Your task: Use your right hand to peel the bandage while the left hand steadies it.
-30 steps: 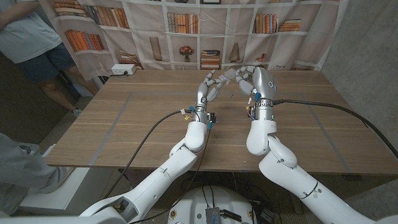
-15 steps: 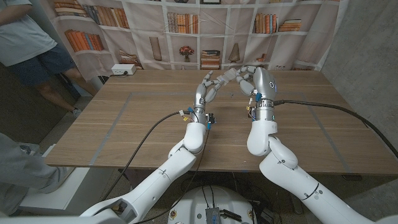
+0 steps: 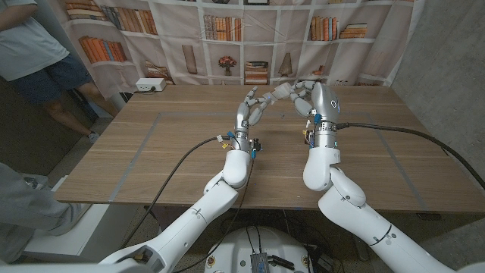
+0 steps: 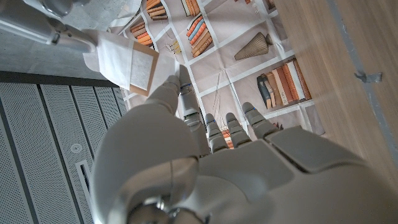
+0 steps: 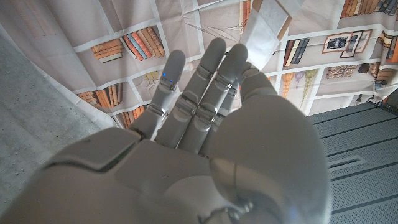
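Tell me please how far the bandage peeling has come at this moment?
Done: both hands are raised above the wooden table and meet at the small tan bandage with its white paper wrapper. In hand: the left hand holds it at the fingers, and the right hand grips a white flap. Left: the tan pad appears still covered by the paper, so most of the peeling seems to remain.

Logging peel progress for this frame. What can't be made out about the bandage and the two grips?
- Head view: bandage too small between left hand and right hand; peel state unreadable.
- Left wrist view: bandage shows, its near edge at the tips of the thumb and index finger, but not how firm the grip is.
- Right wrist view: bandage cut by the picture edge; fingers cover the pinch.
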